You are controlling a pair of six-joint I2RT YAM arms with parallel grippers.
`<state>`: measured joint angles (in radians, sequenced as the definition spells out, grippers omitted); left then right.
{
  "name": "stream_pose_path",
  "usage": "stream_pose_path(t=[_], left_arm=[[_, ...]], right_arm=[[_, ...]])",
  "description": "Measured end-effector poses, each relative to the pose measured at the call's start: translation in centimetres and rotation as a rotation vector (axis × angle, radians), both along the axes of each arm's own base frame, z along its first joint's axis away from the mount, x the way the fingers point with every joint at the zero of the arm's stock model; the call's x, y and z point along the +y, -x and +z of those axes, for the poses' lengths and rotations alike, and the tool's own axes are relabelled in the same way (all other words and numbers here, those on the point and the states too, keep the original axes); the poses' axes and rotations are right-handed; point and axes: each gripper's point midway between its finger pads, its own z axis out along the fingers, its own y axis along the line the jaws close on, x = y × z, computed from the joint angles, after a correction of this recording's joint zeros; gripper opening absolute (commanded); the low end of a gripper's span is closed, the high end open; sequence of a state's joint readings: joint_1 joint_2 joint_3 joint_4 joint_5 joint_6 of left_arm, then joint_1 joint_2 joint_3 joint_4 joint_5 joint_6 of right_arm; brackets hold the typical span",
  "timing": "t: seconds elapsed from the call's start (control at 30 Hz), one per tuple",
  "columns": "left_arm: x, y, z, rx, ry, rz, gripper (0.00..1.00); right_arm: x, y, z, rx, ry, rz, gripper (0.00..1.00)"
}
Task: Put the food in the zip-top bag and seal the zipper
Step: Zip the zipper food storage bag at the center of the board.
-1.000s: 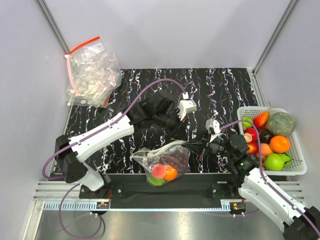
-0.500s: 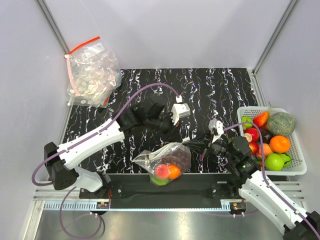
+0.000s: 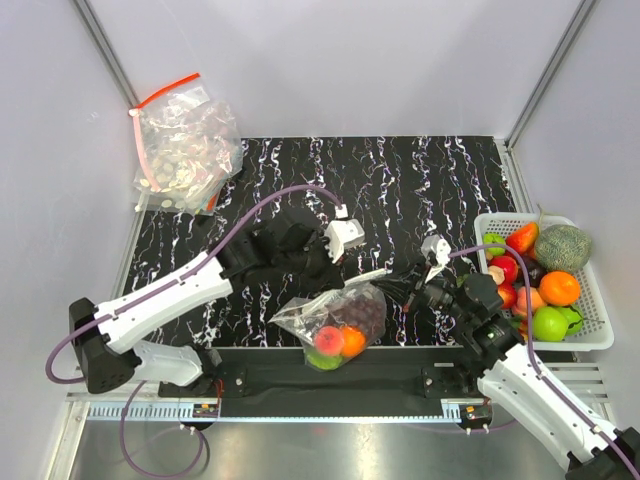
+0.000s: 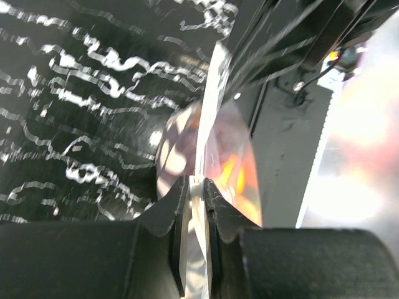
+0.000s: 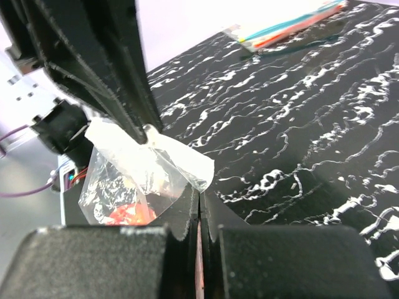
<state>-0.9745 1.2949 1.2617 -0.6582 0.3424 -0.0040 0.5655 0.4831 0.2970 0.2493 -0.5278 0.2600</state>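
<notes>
Top external view showed the zip-top bag hanging above the near edge of the black marbled mat, between the two arms, its mouth turned to the far side. Inside it sat the food: a red piece, an orange one, a green one and something dark. The left gripper reached in from the left and met the bag's upper edge. The right gripper came from the right to the same edge.

On the left wrist view the left gripper stood narrow, its fingers clamped on the zipper, the pale strip running up and away from the jaws. Orange showed through the bag beyond them.

On the right wrist view the right gripper was pressed fully together, with the film of the bag running down into its tips.

A white basket of fruit stood at the right edge. A heap of clear bags lay in the far left corner, well apart from the arms.
</notes>
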Motion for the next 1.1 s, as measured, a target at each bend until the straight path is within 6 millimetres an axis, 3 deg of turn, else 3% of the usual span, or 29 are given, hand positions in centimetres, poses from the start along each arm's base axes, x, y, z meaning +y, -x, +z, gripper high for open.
stream_pose_path(t=[0.3, 0.83, 1.1], left_arm=[[3.1, 0.3, -1.1, -0.03, -0.063, 0.07, 0.06], [4.2, 0.2, -2.4, -0.027, -0.117, 0.098, 0.06], [4.5, 0.3, -2.6, -0.023, -0.133, 0.102, 0.06]], right_arm=[[-1.7, -1.7, -0.4, 0.037, 0.003, -0.159, 0.0], [-7.2, -4.5, -0.3, 0.077, -0.045, -0.528, 0.0], [-10.1, -5.8, -1.6, 0.136, -0.036, -0.717, 0.0]])
